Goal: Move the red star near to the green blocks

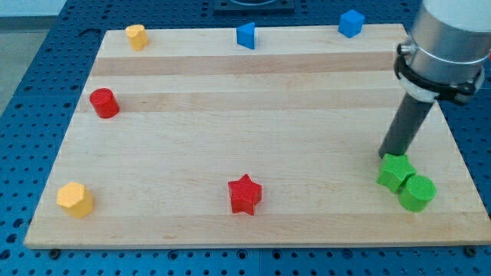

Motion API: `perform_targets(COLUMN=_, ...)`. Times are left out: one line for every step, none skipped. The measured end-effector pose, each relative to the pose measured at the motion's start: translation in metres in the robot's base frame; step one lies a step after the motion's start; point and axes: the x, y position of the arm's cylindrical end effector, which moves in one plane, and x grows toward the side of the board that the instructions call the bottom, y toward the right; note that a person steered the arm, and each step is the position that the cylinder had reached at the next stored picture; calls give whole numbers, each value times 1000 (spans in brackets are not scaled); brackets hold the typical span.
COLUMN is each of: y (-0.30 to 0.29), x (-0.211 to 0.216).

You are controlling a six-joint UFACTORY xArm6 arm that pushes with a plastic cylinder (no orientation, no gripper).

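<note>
So the red star is sitting down at the bottom middle of the frame, on the wooden board, well apart from the greens. Those two are over at the lower right: a green block with an irregular shape I can't quite make out, and a green cylinder touching it on its lower right side.

The arm has no claw at all, just a dark rod, so nothing is being held. My tip is right at the upper left edge of the first green block, looks like it's touching or just beside it.

The rest is scattered around: a red cylinder at the left, a yellow hexagon-ish block lower left, another yellow one upper left, a blue block top middle and a blue cube top right.
</note>
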Motion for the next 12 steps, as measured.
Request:
perform_targets(y=2, x=1)
perform_targets(y=-55, x=1)
perform_targets(y=-154, x=1)
perform_targets(y=-255, x=2)
perform_targets(y=-330, x=21)
perform_targets(y=-371, x=36)
perform_targets(y=-327, x=51)
perform_targets(y=-228, x=51)
perform_targets(y=-138, x=51)
perform_targets(y=-156, x=51)
perform_targets(y=-233, x=59)
perform_targets(y=-267, x=88)
